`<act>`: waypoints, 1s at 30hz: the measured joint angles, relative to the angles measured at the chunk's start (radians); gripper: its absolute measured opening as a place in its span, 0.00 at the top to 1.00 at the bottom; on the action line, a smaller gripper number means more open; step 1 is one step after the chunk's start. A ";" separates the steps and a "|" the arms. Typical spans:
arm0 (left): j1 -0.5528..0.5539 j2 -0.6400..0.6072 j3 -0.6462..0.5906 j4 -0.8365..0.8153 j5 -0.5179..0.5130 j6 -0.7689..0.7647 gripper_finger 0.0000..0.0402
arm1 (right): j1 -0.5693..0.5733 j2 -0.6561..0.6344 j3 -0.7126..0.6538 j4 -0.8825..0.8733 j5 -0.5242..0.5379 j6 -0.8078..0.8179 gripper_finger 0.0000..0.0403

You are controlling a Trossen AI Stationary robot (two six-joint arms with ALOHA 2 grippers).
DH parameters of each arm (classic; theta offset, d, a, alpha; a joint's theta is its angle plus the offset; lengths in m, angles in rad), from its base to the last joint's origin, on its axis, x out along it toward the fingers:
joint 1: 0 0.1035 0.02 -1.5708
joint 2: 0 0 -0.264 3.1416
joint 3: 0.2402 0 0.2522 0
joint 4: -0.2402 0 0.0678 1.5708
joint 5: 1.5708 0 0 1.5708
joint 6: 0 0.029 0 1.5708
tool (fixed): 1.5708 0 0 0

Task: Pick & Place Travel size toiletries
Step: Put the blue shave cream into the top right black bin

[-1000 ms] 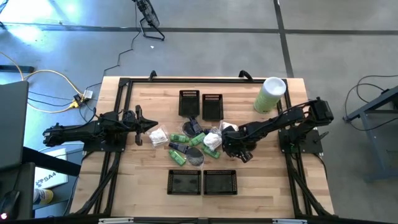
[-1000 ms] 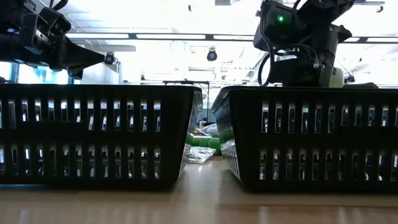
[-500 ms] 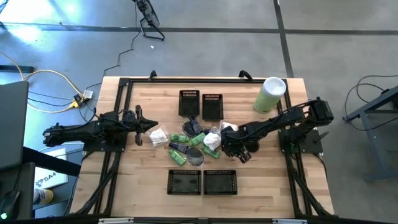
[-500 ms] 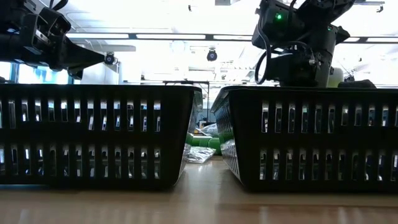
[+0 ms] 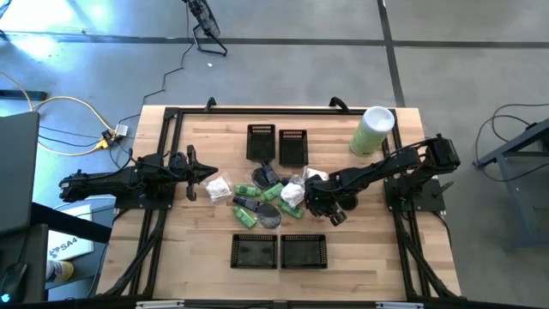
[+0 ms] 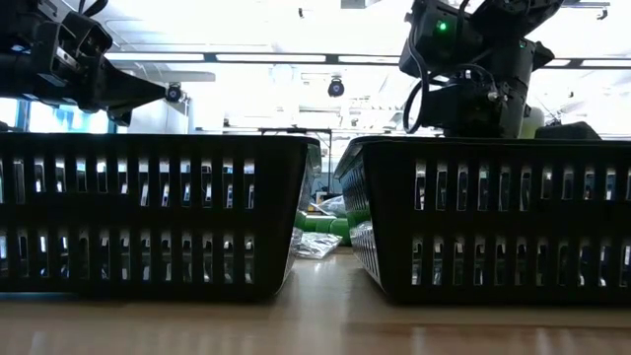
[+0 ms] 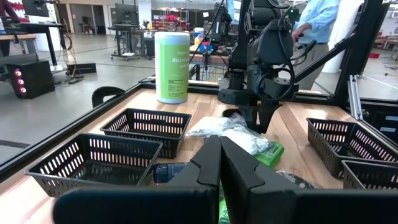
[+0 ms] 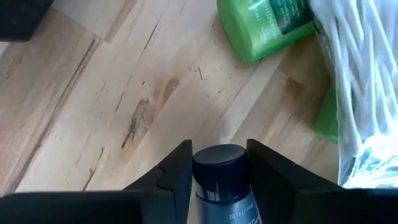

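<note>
Since the earlier frames the right gripper (image 5: pixel 319 204) has shifted only slightly at the right edge of the pile, its fingers drawing closer around a small grey bottle with a black round cap (image 8: pixel 219 169); the left arm has not moved.

In the right wrist view the two dark fingers (image 8: pixel 177 171) stand on either side of the black cap, touching or nearly touching it, so the gripper is clamped on the bottle just above the bare wooden table (image 8: pixel 124 93). A bright green tube (image 8: pixel 264 25) and a white crinkly packet (image 8: pixel 354 87) lie close beyond it.

The remaining travel size toiletries (image 5: pixel 266 196) lie as a loose pile at the table's centre: green tubes, white packets, dark pieces and a grey disc (image 5: pixel 269 215), all on the wood and outside every container.

Four black rectangular mesh baskets surround the pile. The two far baskets (image 5: pixel 276 144) stand side by side toward the table's back edge; the two near baskets (image 5: pixel 279 251) stand side by side toward the front. From above, nothing shows inside any of them. In the low view the near baskets fill the foreground, with green items visible in the gap between them.

A tall pale-green cylinder with a white lid (image 5: pixel 372 130) stands upright near the back right corner.

The left gripper (image 5: pixel 208 175) hangs at the pile's left side, fingers pressed together and holding nothing. A person in a light blue shirt (image 7: pixel 320 22) stands beyond the table.
</note>
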 joint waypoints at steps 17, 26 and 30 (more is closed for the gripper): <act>0.000 0.000 0.000 0.000 0.000 0.000 1.00 | 0.000 -0.137 0.000 0.118 0.002 0.127 0.70; 0.000 0.000 0.000 0.000 0.000 0.000 1.00 | -0.003 -0.268 0.002 0.293 0.151 0.158 0.70; 0.000 0.000 0.000 0.000 0.000 0.000 1.00 | -0.017 -0.285 0.002 0.398 0.221 0.158 0.69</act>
